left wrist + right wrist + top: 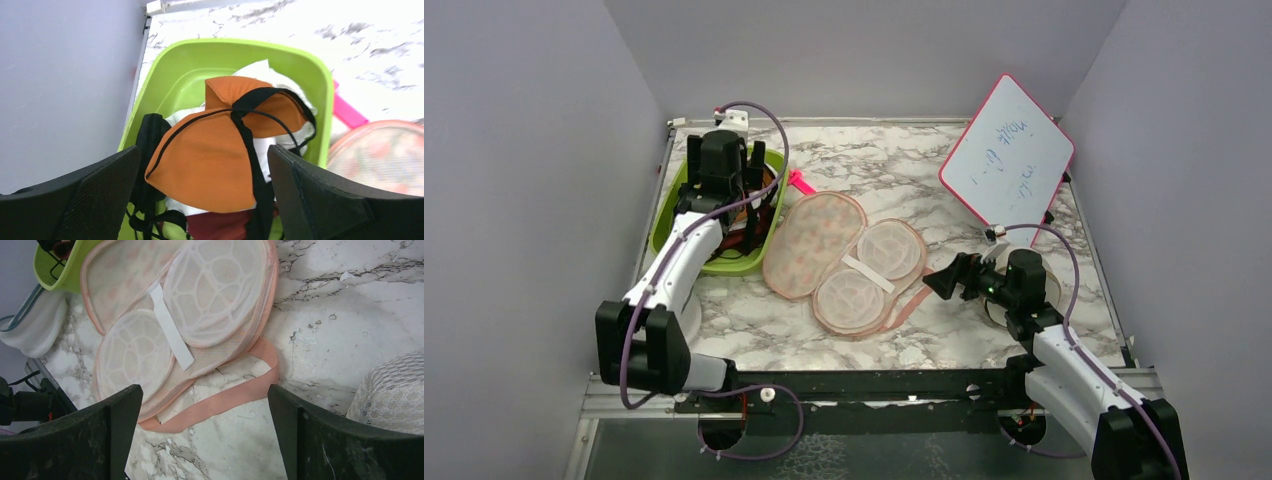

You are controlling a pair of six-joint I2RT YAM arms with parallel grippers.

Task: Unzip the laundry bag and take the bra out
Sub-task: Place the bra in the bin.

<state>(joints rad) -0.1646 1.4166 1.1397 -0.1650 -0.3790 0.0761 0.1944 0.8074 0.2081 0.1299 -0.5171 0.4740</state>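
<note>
The laundry bag (844, 262) lies unzipped and spread flat mid-table, its printed peach half on the left and two white mesh cups inside on the right; it also shows in the right wrist view (175, 315). The rust-orange bra (210, 165), with black trim and straps, lies on top of the pile in the green bin (200, 55). My left gripper (205, 200) hovers open just above the bra, touching nothing. My right gripper (936, 280) is open and empty over the table, right of the bag, above its peach strap (225, 400).
The green bin (674, 215) at the left also holds a black strappy garment (150, 140), a white one (260, 72) and a dark maroon one (220, 225). A pink object (800, 182) lies beside it. A whiteboard (1009, 160) leans at the back right. A white mesh pouch (395, 390) sits at the right.
</note>
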